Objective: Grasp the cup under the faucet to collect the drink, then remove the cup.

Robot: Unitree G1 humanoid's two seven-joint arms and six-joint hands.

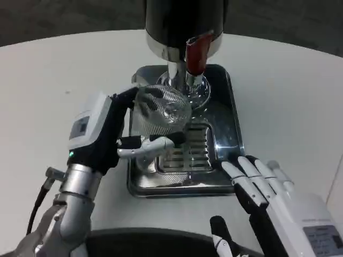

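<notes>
A clear ribbed plastic cup (159,111) stands over the left part of the steel drip tray (225,128), just left of the dispenser's chrome spout (194,83) and red tap lever (196,52). My left hand (115,134) grips the cup from its left side, with fingers curled round the front and the back of it. The cup looks empty. At the tray's front right corner my right hand (268,195) is held well above the table with fingers straight and apart, holding nothing.
The black and chrome dispenser body (182,24) rises at the back centre, its chrome foot on the tray. A slotted grille (190,152) fills the tray's front middle. The round white table (64,80) spreads left and right, and its dark edge shows at the top.
</notes>
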